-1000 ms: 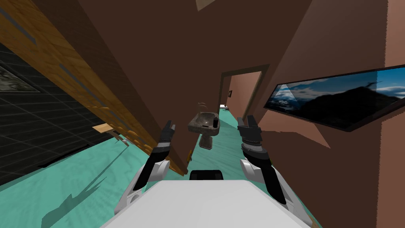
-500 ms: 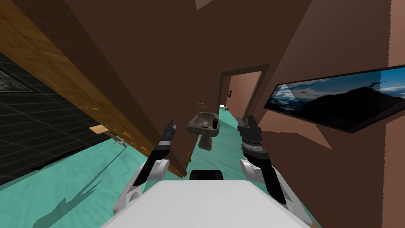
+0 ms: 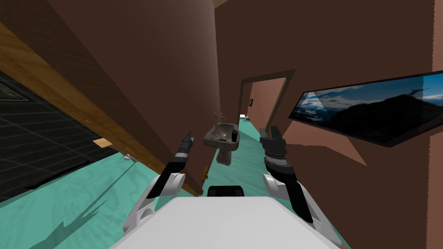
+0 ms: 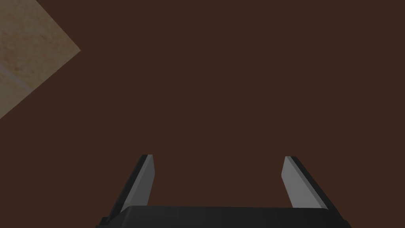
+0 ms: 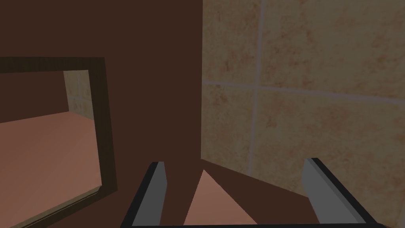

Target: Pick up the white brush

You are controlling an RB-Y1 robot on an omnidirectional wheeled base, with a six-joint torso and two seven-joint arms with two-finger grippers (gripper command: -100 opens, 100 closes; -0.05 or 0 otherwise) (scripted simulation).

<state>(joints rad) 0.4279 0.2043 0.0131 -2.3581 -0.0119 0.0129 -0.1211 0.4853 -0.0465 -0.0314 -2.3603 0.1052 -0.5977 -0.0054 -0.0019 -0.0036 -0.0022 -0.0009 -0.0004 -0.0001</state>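
**Item: white brush.** Not identified with certainty. A small white item (image 3: 126, 158) lies on the teal floor (image 3: 86, 194) at the foot of the wood-panelled wall (image 3: 65, 103), off to the left of the left arm. It is too small to name.

**Setting.** Narrow passage between brown walls. A pedestal basin (image 3: 221, 140) carrying a dark bottle (image 3: 235, 135) stands ahead, with a doorway (image 3: 264, 103) beyond it.

**Hazards, as judged.**
- The left hand (image 3: 187, 140) sits close to the brown wall (image 3: 173, 86). Any advance or turn could scrape its fingers on that surface.
- The basin stands in the way ahead, so a straight drive risks a bump.
- Reaching before the brush is confirmed could close on the wrong thing.

**Left hand** (image 4: 216, 158). Fingers apart, nothing between them, touching nothing, facing the flat brown wall.

**Right hand** (image 3: 269, 131). Raised beside the right-hand wall. Fingers (image 5: 158, 178) apart and holding nothing.
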